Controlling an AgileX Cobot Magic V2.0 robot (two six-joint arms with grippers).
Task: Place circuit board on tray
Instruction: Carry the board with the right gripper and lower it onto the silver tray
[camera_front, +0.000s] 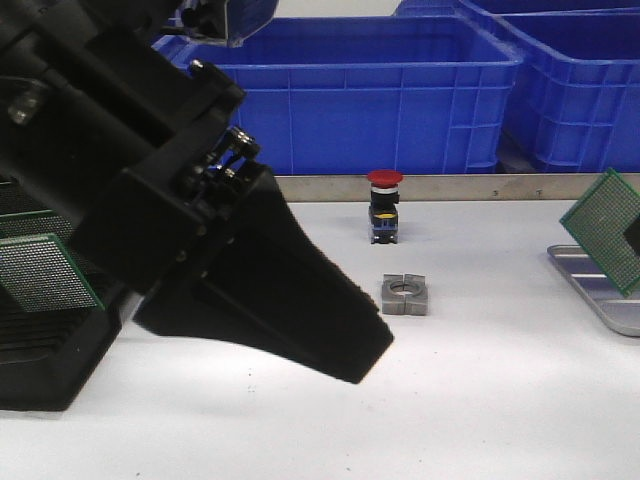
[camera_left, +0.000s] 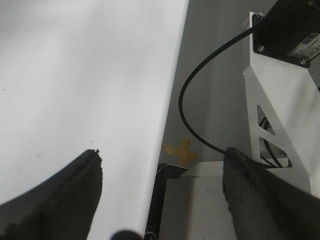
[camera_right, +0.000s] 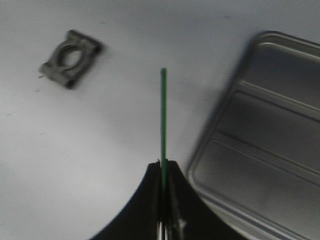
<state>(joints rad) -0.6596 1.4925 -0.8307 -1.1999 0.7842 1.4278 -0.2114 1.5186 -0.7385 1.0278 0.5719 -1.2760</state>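
Note:
My right gripper (camera_right: 163, 167) is shut on the circuit board (camera_right: 163, 115), which shows edge-on as a thin green line in the right wrist view. The board stands over the white table, just beside the rim of the silver ribbed tray (camera_right: 260, 145). In the front view the green board (camera_front: 603, 228) hangs tilted at the far right, above the tray's near end (camera_front: 590, 280). My left gripper (camera_left: 162, 151) is open and empty over the table's front edge. The left arm (camera_front: 200, 230) fills the left foreground of the front view.
A black rack holding another green perfboard (camera_front: 45, 272) stands at the left. A grey metal bracket (camera_front: 405, 295) lies mid-table and also shows in the right wrist view (camera_right: 70, 57). A red push-button switch (camera_front: 384, 205) stands behind it. Blue bins (camera_front: 350, 90) line the back.

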